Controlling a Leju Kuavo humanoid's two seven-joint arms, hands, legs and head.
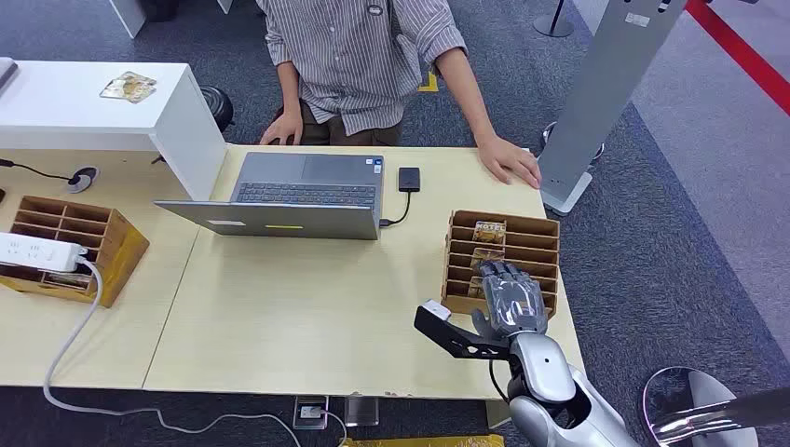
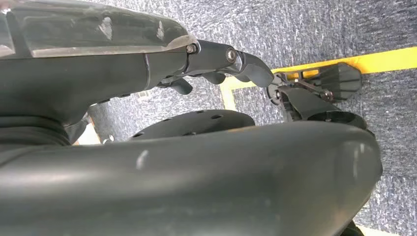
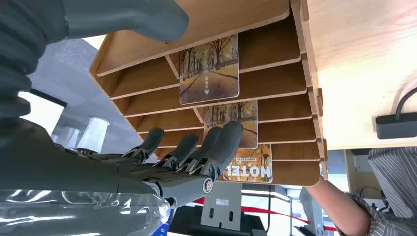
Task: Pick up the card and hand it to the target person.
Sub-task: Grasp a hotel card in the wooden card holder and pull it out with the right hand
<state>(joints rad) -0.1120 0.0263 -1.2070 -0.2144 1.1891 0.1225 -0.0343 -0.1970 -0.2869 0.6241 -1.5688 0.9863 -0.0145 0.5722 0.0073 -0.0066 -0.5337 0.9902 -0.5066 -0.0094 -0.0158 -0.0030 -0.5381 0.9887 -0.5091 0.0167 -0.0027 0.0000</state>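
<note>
We have our right hand (image 1: pixel 510 300) open, fingers (image 3: pixel 223 142) spread over the slotted card rack (image 1: pixel 522 226) at lower right of the head view, holding nothing yet. The cards (image 3: pixel 209 69) stand upright in its slots, edges exposed for pinching. The person (image 1: pixel 363 56) waits across the worktop (image 1: pixel 307 317). Our left hand is open and empty

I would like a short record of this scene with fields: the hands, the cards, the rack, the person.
right hand: over the rack, fingers spread, holding nothing
left hand: hanging over the carpet, open and empty
cards: three in the rack slots, one printed HOTEL
rack: brown, slotted, on the table at its right end
person: standing across the table, one hand on the table, the other at his thigh
</note>
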